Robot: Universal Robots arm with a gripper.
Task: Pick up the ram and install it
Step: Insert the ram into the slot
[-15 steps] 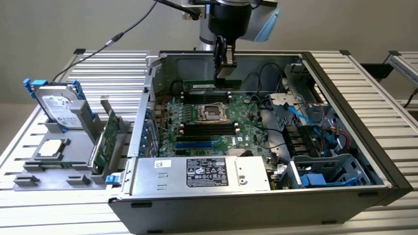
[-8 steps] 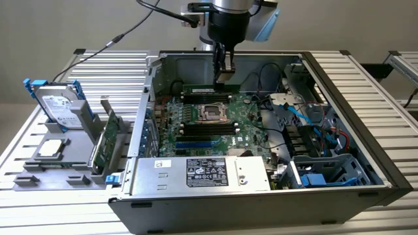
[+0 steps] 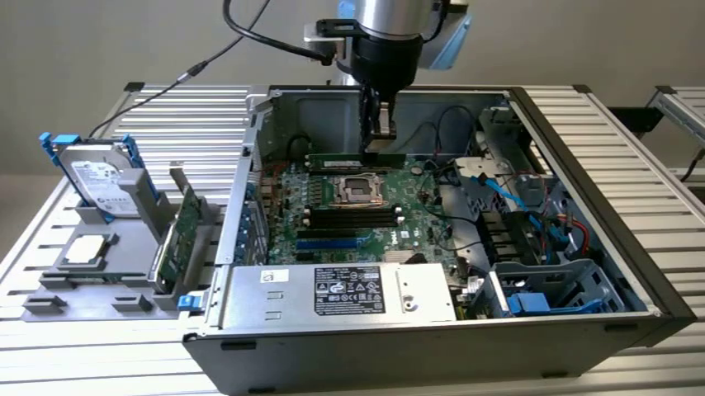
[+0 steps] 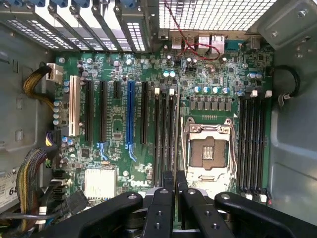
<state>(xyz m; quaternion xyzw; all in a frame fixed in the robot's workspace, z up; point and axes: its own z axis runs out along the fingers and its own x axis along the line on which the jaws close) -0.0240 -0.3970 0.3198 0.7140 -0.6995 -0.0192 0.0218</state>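
Starting with the biggest thing: where are you working?

Over a slatted aluminium table (image 3: pixel 187 107), inside a grey sheet-metal computer case (image 3: pixel 314 111) that lies on its side, open face up. My arm comes straight down into it.

And underneath you?

The large green motherboard (image 3: pixel 424 216), flat on the case floor. My wrist camera looks straight down on it.

How is your gripper set?

My black two-finger gripper (image 3: pixel 382 147) is almost closed. Its two slim fingers (image 4: pixel 166 198) stand side by side with only a sliver of gap between them. In that gap I hold the slim green circuit-board ram (image 3: pixel 343 157), pinched by its flat faces.

Which way does the ram point?

Its long axis is level. It runs from the exterior view's left to the exterior view's right, parallel to the long black plastic memory slots (image 3: pixel 352 216). It stands on its long edge, so the wrist view catches just its thin upper edge. There the ram (image 4: pixel 179 139) is a narrow line leading away from my gripper (image 4: pixel 175 176).

Where does it sit over the board?

In the wrist view it lies between a bank of those slots and the square silver processor socket (image 4: pixel 208 148), just beside the slot nearest the socket. In the exterior view it shows beyond the socket, toward the case's back wall. Whether its lower edge is in a slot or above the board, I cannot tell.
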